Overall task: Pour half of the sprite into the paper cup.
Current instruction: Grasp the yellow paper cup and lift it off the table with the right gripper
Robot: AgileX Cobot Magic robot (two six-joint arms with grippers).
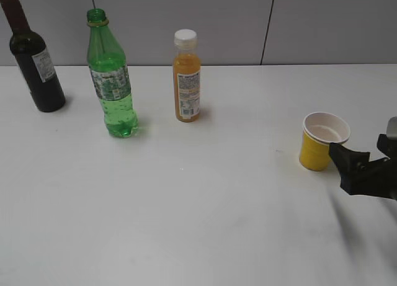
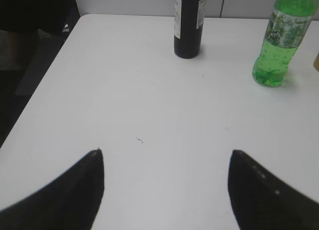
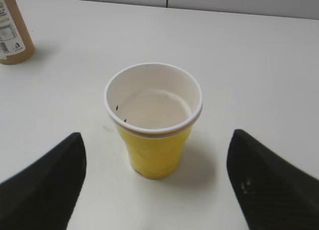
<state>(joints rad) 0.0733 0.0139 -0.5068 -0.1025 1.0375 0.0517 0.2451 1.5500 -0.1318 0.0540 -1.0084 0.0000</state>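
Sprite [image 1: 110, 81] stands upright near the table's far edge, left of centre, capped, with nothing gripping it. Right gripper [image 3: 155, 187]: fingers [image 3: 47, 187] spread wide, one on each side of the cup [image 3: 153, 120], clear gaps both sides, nothing grasped. Cup upright near the table's right edge; in the exterior view the gripper [image 1: 356, 168] sits just beside its right flank. Left gripper [image 2: 167, 190]: fingers [image 2: 65, 195] likewise released and wide, over bare table [image 2: 149, 105] near the left edge [image 2: 40, 90], holding nothing. Ahead of it, the wine bottle [image 2: 189, 23] and the sprite [image 2: 276, 45] stand toward the far edge. Far row from left corner: wine bottle [image 1: 34, 56], sprite, juice bottle [image 1: 187, 75], gaps between each. Middle and near part of the table open; wide open stretch between juice bottle and cup.
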